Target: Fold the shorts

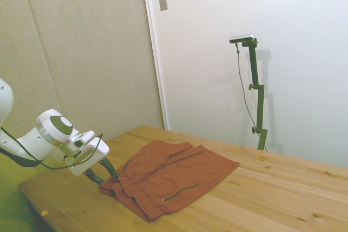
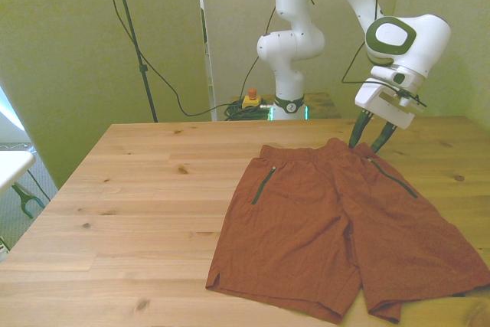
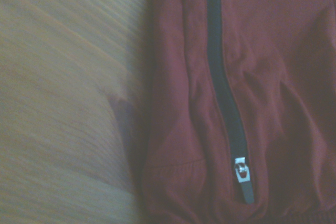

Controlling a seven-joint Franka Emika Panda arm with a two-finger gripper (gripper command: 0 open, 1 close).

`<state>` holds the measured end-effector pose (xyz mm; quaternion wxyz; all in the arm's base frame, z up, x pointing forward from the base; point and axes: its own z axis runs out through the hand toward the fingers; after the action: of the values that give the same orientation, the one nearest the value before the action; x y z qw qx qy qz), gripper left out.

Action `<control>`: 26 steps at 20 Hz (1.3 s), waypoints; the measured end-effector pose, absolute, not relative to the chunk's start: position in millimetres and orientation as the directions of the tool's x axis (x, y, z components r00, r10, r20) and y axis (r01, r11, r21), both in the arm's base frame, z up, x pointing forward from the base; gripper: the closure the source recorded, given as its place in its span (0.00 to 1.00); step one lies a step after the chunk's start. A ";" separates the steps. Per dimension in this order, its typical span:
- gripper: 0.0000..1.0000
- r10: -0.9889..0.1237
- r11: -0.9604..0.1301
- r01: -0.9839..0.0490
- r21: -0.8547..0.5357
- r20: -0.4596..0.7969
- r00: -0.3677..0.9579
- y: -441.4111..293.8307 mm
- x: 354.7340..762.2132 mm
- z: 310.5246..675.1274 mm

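Right now the gripper (image 2: 372, 138) hangs over the waistband at the far edge of the shorts (image 2: 337, 227), toward the front view's right, its fingers nearly wide open with nothing between them. Spread flat on the wooden table (image 2: 138, 212), the shorts run leg-first toward the near edge, so the cloth lies nearer than the fingertips.
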<state>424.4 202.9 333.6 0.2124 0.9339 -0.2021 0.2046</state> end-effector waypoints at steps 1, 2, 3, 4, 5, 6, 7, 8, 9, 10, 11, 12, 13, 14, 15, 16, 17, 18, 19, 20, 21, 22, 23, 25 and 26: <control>1.00 -0.292 -0.827 -0.465 0.315 0.467 0.835 202.6 424.3 332.7; 1.00 -0.292 -0.827 -0.465 0.316 0.466 0.835 202.5 424.2 331.8; 1.00 -0.293 -0.827 -0.465 0.317 0.464 0.836 202.5 424.2 330.9; 1.00 -0.293 -0.826 -0.465 0.317 0.463 0.836 202.6 424.2 330.0; 1.00 -0.294 -0.826 -0.466 0.318 0.462 0.837 202.7 424.2 329.2; 1.00 -0.294 -0.826 -0.466 0.319 0.461 0.837 202.6 424.2 328.4; 1.00 -0.295 -0.825 -0.466 0.319 0.460 0.837 202.5 424.2 327.6; 1.00 -0.295 -0.825 -0.466 0.320 0.459 0.838 202.4 424.3 326.8; 1.00 -0.296 -0.824 -0.466 0.321 0.458 0.838 202.4 424.3 326.0; 1.00 -0.296 -0.824 -0.466 0.322 0.457 0.839 202.4 424.2 325.2; 1.00 -0.297 -0.824 -0.466 0.323 0.456 0.839 202.4 424.2 324.4; 1.00 -0.297 -0.824 -0.466 0.323 0.455 0.840 202.4 424.2 323.8; 1.00 -0.297 -0.823 -0.466 0.324 0.454 0.840 202.4 424.1 323.2; 1.00 -0.297 -0.823 -0.466 0.324 0.453 0.840 202.2 424.1 322.8; 1.00 -0.298 -0.823 -0.467 0.324 0.453 0.840 202.1 424.1 322.4; 1.00 -0.299 -0.823 -0.467 0.324 0.453 0.840 201.8 424.2 322.2; 1.00 -0.300 -0.823 -0.468 0.322 0.453 0.839 201.6 424.3 322.2; 1.00 -0.301 -0.823 -0.469 0.321 0.453 0.839 201.4 424.5 322.2; 1.00 -0.303 -0.823 -0.471 0.319 0.454 0.838 201.5 424.6 322.3; 1.00 -0.307 -0.823 -0.473 0.315 0.454 0.837 201.9 424.9 322.8; 1.00 -0.310 -0.824 -0.475 0.310 0.455 0.835 202.5 425.3 323.8; 1.00 -0.312 -0.824 -0.476 0.306 0.456 0.833 203.0 426.0 325.4; 1.00 -0.317 -0.825 -0.480 0.300 0.458 0.831 203.5 426.7 327.7; 1.00 -0.336 -0.823 -0.494 0.281 0.460 0.822 203.4 427.7 334.8; 1.00 -0.348 -0.821 -0.503 0.270 0.462 0.816 202.8 427.8 340.0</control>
<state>427.8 202.8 340.0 0.1934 0.9330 -0.2278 0.2003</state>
